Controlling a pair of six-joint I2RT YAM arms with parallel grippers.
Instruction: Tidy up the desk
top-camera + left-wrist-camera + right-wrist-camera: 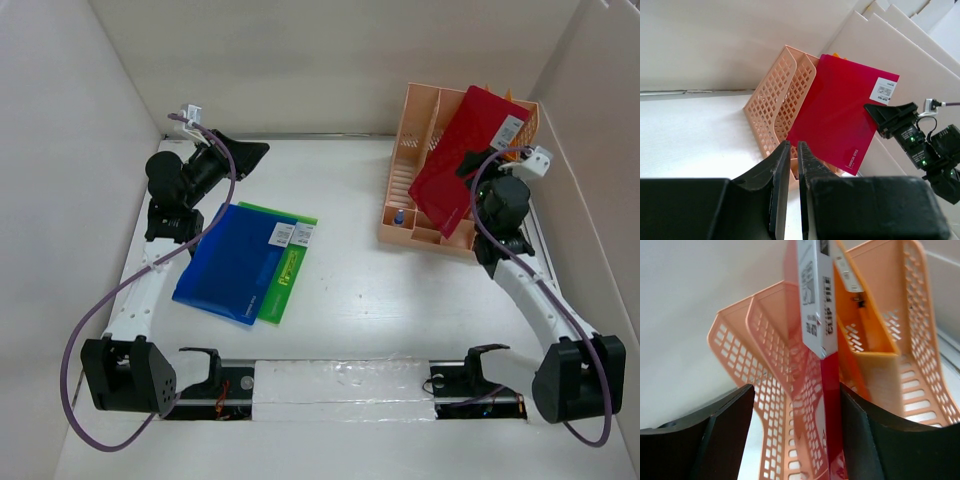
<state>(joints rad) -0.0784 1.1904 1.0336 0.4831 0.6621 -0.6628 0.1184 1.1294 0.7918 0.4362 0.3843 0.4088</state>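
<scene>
The white desk (350, 300) holds a blue folder (230, 262) lying on a green folder (290, 268) at the left. A red folder (465, 160) leans tilted in the peach slotted rack (408, 150) at the back right. My right gripper (470, 163) is open, its jaws either side of the red folder's near edge (831, 390), which lies close to the right finger (875, 440). In the right wrist view the gripper (795, 390) faces the rack (770, 345). My left gripper (245, 155) is shut and empty, raised at the back left, its jaws (794, 146) facing the rack (775, 105) and the red folder (840, 110).
White walls enclose the desk on three sides. An orange folder (865, 335) stands in the rack behind the red one. A small blue object (399, 216) sits in the rack's front compartment. The right arm (912, 137) shows in the left wrist view.
</scene>
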